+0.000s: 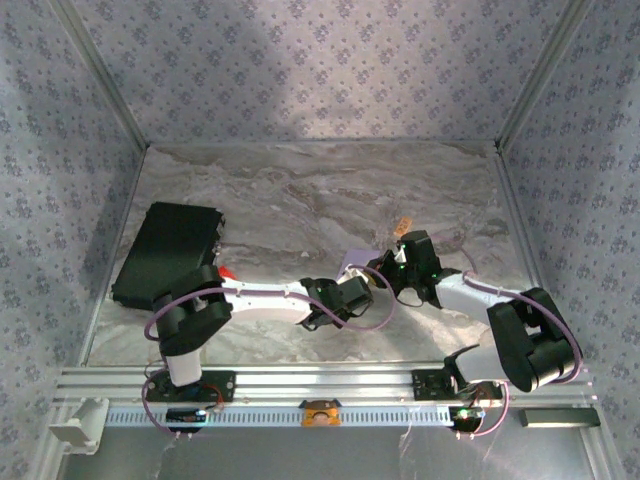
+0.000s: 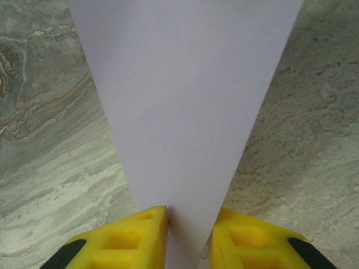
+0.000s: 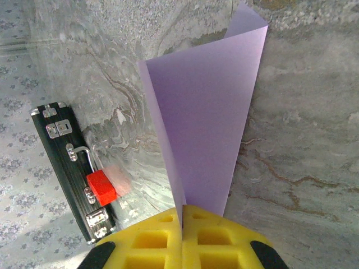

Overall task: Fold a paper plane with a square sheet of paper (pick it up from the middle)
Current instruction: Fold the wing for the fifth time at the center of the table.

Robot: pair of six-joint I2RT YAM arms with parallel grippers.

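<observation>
Across the middle of the marble table (image 1: 300, 190), a little right of centre, the two arms meet over the square sheet of paper (image 1: 353, 262), which shows from above as a small lavender patch between the grippers. Bare stone lies open behind them to the back wall and in front of them to the aluminium rail (image 1: 320, 378) at the near edge, and the right half of the surface is free apart from a small tan block (image 1: 403, 228) just behind the right gripper (image 1: 395, 268). The left side is tighter: a black case (image 1: 170, 250) lies at an angle close to the left rail, and a small red object (image 1: 228, 272) rests on the table at its near right corner, beside the left arm. From the right wrist, the case (image 3: 67, 168) shows metal latches and a handle along its edge, with the red object (image 3: 101, 186) against it. The right gripper (image 3: 182, 210) has its yellow fingers pressed fully together, and the sheet (image 3: 207, 123) rises from that seam as a folded, tapering shape with a second layer showing at its upper edge. The left gripper (image 2: 190, 213), which lies at (image 1: 348, 290) in the overhead view, has its fingers a narrow gap apart. The sheet (image 2: 185, 112) narrows toward them and its slim end fills most of that gap, its left edge passing behind the left finger and a sliver of stone showing between its right edge and the right finger. Whether they squeeze it or only flank it, I cannot tell.
</observation>
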